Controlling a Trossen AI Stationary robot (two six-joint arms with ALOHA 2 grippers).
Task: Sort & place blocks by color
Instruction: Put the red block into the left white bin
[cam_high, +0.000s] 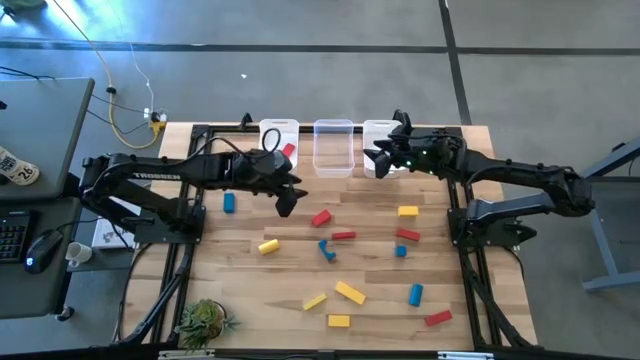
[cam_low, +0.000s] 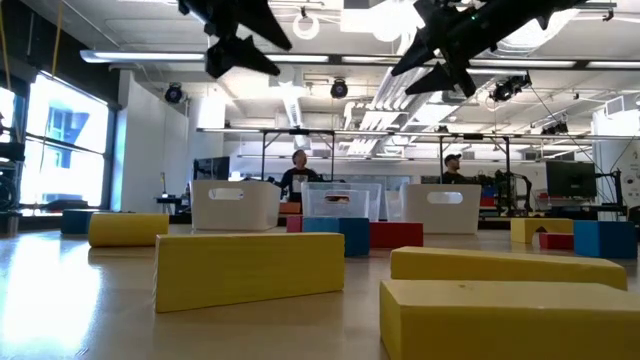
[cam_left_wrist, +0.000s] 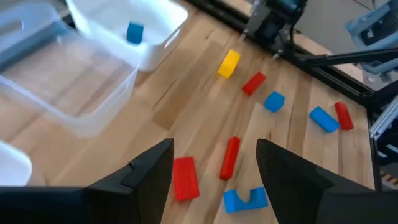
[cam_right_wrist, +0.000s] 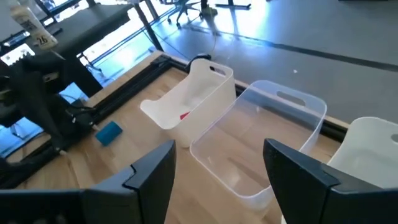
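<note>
Red, yellow and blue blocks lie scattered on the wooden table (cam_high: 230, 290); among them are a red block (cam_high: 320, 218), a red bar (cam_high: 343, 236) and a blue arch (cam_high: 327, 250). My left gripper (cam_high: 288, 200) hovers open and empty above those three, which show between its fingers: the red block (cam_left_wrist: 185, 177), the red bar (cam_left_wrist: 231, 157), the blue arch (cam_left_wrist: 245, 199). My right gripper (cam_high: 378, 160) hangs open and empty above the right bin's (cam_high: 385, 150) left wall. One red block (cam_right_wrist: 185, 114) lies in the left bin (cam_high: 279, 140), one blue block (cam_left_wrist: 134, 32) in the right bin.
The clear middle bin (cam_high: 333, 147) stands between the two white ones along the far edge. A blue block (cam_high: 229, 203) and a yellow cylinder (cam_high: 267, 245) lie left; yellow bars (cam_high: 350, 292) lie near. A small plant (cam_high: 205, 320) sits at the near left corner. People stand in the room beyond.
</note>
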